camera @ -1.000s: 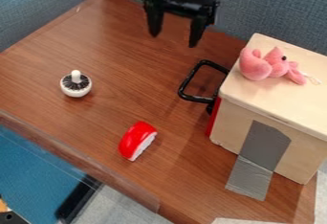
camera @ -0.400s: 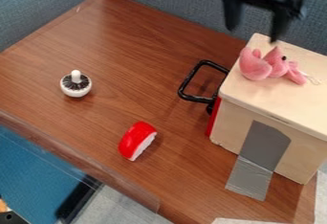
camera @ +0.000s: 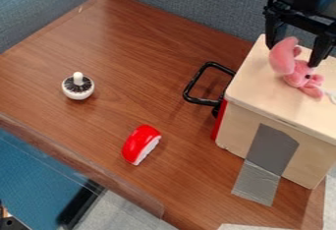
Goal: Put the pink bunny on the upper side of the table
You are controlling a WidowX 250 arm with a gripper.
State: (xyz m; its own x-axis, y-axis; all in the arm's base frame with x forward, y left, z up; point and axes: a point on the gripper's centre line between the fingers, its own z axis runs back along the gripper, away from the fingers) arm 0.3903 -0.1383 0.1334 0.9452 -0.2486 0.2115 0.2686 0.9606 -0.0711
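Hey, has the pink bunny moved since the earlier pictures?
Yes, the bunny has shifted rightward in view across the box top, farther from the black handle.

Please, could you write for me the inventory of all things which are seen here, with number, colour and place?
Plush bunny: one, pink, on top of the box, between the gripper's fingers
Box: one, pale wood, right side of the table
Tape: grey, on the box's front and down onto the table
Handle: one, black, left of the box
Strip: one, red, box's left edge
Rounded toy: one, red and white, near the table's front edge
Knobbed round object: one, white and black, left on the table
Table: one, brown, centre
Panels: blue-grey, behind the table
Robot gripper: one, black, upper right, fingers open
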